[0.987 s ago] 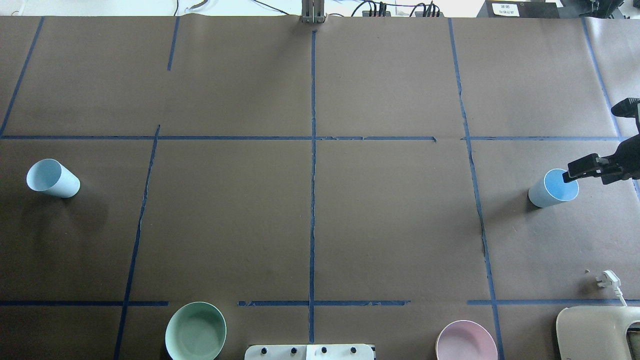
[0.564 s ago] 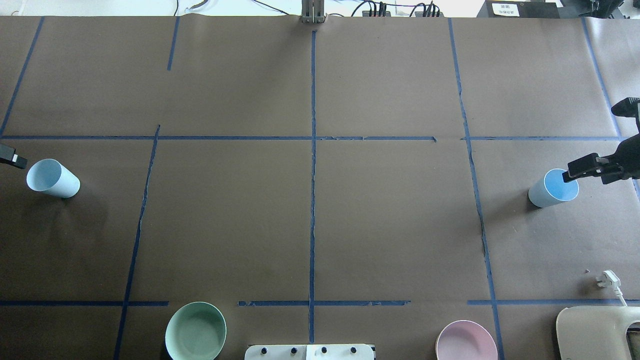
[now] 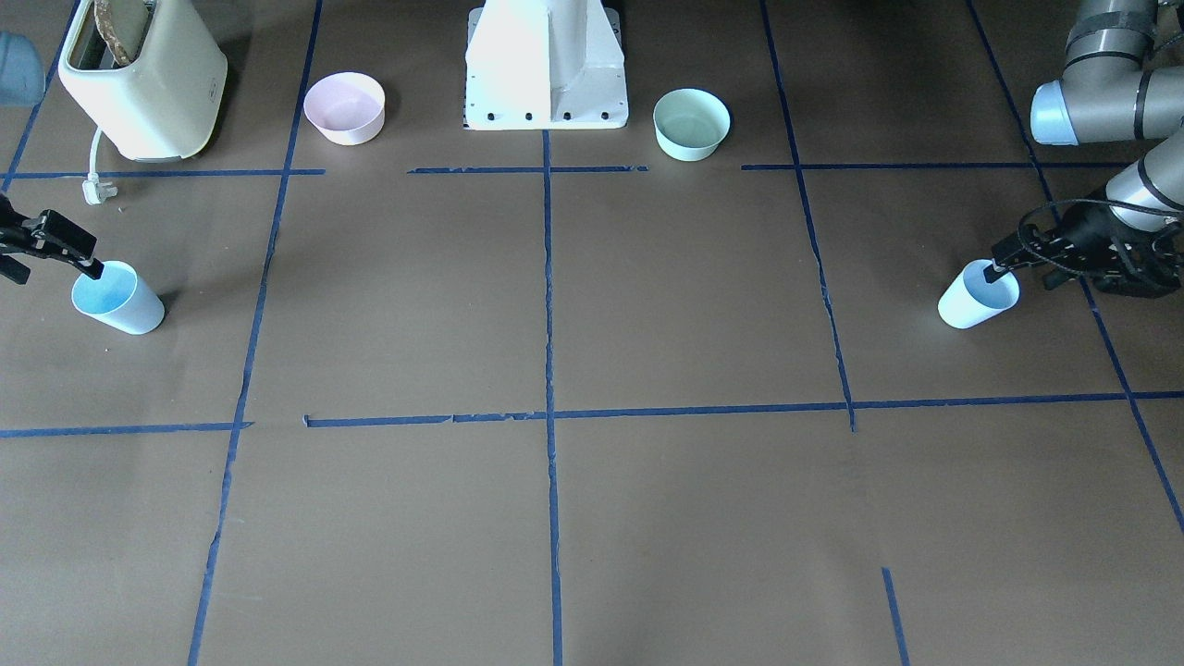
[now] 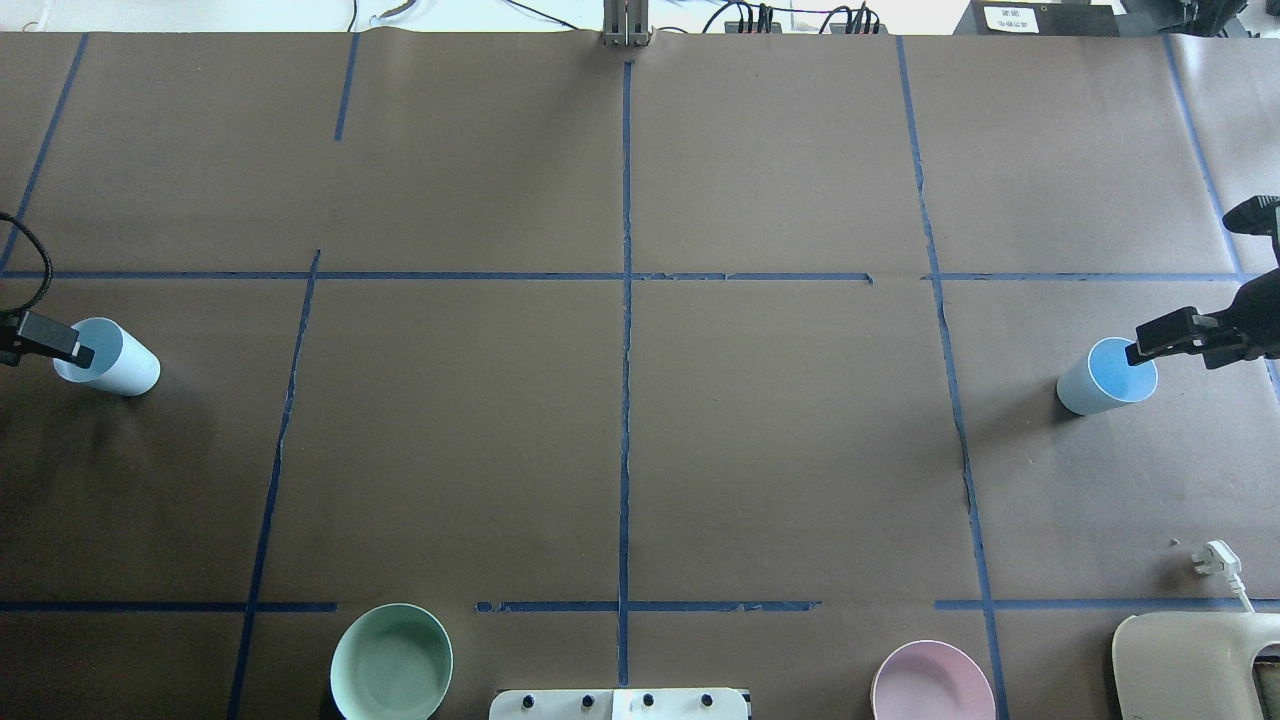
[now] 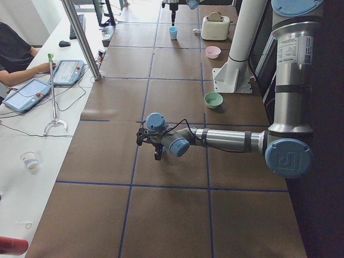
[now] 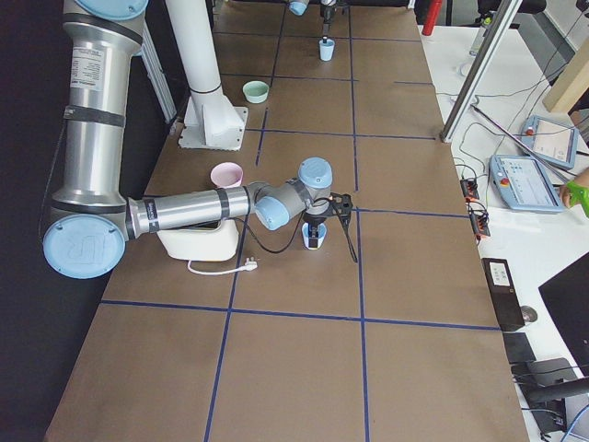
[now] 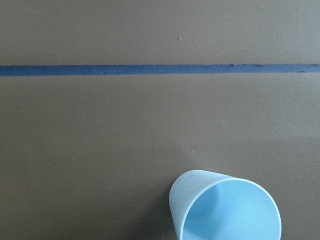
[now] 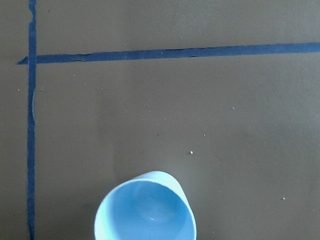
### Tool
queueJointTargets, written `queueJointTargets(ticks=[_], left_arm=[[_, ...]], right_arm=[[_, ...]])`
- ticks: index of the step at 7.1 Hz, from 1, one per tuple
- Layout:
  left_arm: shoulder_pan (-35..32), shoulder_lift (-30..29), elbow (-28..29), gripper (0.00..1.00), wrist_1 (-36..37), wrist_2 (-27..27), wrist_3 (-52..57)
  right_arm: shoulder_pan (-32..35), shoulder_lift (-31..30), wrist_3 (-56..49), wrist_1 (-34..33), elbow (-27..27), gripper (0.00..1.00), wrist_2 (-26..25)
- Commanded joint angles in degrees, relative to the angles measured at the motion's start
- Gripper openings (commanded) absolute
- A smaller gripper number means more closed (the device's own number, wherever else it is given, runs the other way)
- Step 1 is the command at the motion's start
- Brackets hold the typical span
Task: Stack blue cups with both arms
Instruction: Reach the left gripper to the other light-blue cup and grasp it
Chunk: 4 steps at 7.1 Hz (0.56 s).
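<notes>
Both arms look to be at the grabbing step. The left gripper (image 4: 60,345) has a finger at the rim of the left blue cup (image 4: 112,362), and the right gripper (image 4: 1160,342) has one at the right blue cup (image 4: 1100,380), with the cups far apart. No one can tell how wide the fingers are. Next, each should pinch its cup's wall and lift.

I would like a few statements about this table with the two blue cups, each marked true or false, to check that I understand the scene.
1. One blue cup sits inside the other. False: the left cup and the right cup stand apart at opposite ends of the table.
2. The left gripper is at the left cup's rim. True.
3. The right gripper hangs over the pink bowl. False: it is at the right cup's rim.
4. The mint-green bowl lies to the robot's left of the white pedestal. True.
5. The toaster stands beside the left cup. False: it is on the robot's right side.
</notes>
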Motion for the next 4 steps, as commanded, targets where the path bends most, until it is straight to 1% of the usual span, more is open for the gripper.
queueJointTargets(ticks=[1,2,3,4], left_arm=[[0.6,-0.5,1.0,0.60,0.0,0.8,-0.2],[0.6,-0.6,1.0,0.16,0.0,0.8,-2.5],[0.6,-1.6,0.9,0.03,0.1,0.5,-4.0],[0.6,-1.6,0.4,0.00,0.0,0.1,-4.2]], right_arm=[[0.0,-0.1,0.0,0.0,-0.1,1.00,0.0],[0.1,-0.1,0.0,0.0,-0.2,1.00,0.0],[0.0,0.0,0.0,0.0,-0.2,1.00,0.0],[0.0,0.0,0.0,0.0,-0.2,1.00,0.0]])
